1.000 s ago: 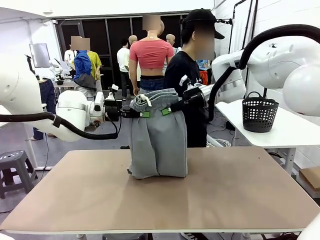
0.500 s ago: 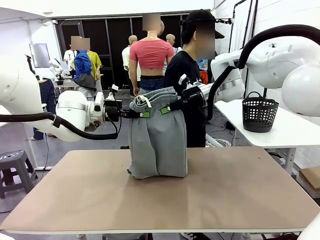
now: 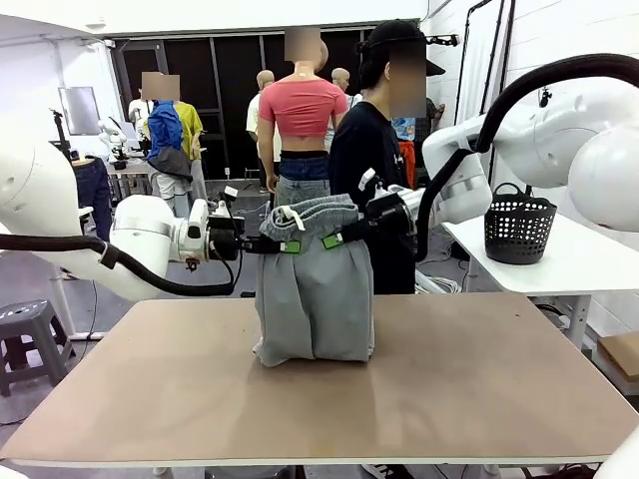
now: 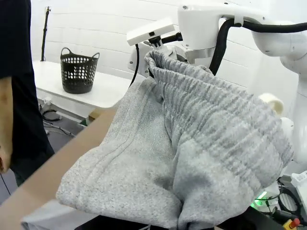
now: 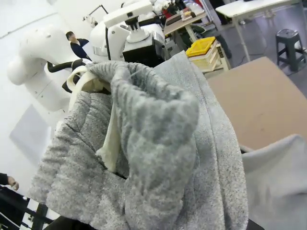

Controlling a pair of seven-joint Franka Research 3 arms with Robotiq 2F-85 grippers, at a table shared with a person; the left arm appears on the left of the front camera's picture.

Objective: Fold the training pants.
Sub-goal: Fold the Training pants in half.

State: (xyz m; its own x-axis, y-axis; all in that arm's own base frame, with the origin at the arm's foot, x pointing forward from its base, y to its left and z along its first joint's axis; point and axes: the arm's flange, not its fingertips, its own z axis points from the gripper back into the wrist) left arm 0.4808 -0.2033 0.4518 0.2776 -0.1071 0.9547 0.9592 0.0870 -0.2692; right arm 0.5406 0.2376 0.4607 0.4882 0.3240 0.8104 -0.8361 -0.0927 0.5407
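Front view puts the light grey soft jersey training pants (image 3: 316,289) at the centre of the frame, hanging upright from their gathered elastic waistband, the lower end bunched on the brown tabletop (image 3: 479,389). The left gripper (image 3: 289,245) pinches the waistband at its left corner and the right gripper (image 3: 332,240) pinches the right corner; both sets of green pads are closed on cloth, with the waistband slumped between them.

The grip could fail, I judge: each hold is a small pinch on thick, stretchy elastic, so pulling the corners apart or swinging the garment may drag the fabric out of one pair of fingers. The bunched lower end could also fold unevenly when laid down.

The right wrist view shows a cream drawstring (image 5: 111,139) dangling inside the waistband. The left wrist view shows a black mesh plastic basket (image 4: 78,70) on a white side table at upper left.
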